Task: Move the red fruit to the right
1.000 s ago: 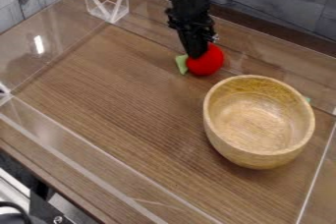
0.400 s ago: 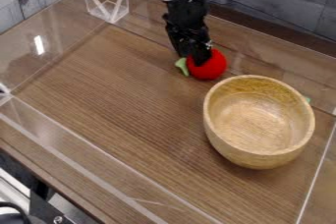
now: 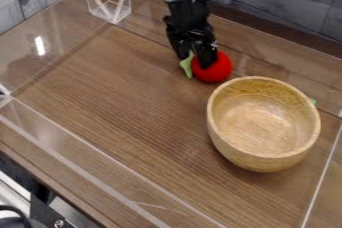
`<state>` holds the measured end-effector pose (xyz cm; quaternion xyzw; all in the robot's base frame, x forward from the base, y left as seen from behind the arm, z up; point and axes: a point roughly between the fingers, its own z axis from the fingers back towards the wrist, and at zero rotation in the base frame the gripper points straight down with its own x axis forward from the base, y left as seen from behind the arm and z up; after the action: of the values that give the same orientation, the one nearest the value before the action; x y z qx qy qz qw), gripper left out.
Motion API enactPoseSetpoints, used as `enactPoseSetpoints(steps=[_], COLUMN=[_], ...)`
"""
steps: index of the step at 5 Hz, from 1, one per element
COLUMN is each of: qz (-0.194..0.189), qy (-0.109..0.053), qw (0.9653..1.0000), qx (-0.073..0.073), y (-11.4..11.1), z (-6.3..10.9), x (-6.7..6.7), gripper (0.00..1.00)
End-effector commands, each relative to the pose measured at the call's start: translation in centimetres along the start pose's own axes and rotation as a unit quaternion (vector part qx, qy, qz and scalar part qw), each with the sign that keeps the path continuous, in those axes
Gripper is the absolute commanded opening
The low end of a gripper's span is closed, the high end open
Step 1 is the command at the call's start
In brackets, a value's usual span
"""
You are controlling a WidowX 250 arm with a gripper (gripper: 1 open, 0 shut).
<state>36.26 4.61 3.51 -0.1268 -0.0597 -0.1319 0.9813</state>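
Observation:
The red fruit (image 3: pixel 211 67) is small, round and bright red, with a green leafy bit on its left side. It rests on the wooden table, just above the rim of the wooden bowl (image 3: pixel 263 122). My gripper (image 3: pixel 195 51) hangs from the black arm directly over the fruit's upper left. Its fingers stand apart, straddling the top of the fruit without clamping it.
Clear acrylic walls (image 3: pixel 80 122) fence the wooden table (image 3: pixel 107 92) on the left, front and right. A small clear stand (image 3: pixel 107 4) sits at the back left. The bowl fills the right front area.
The gripper was shut on the red fruit; its fingers have spread apart and let it go. The fruit now rests slightly further right than a second ago.

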Motion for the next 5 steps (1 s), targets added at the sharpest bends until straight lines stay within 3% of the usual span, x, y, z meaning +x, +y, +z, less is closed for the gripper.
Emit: enactPoseSetpoints(steps=[1,2,5], qz=[-0.006,0.003,0.013], qy=[-0.039,-0.049,-0.046], qw=[0.9989,0.9985,0.9983], qx=[0.023,0.026,0.035], y=[-0.2,-0.4,0.3], z=[4.8,5.5,4.4], x=[1.1,1.0,1.2], gripper=[1.00,1.00,1.00])
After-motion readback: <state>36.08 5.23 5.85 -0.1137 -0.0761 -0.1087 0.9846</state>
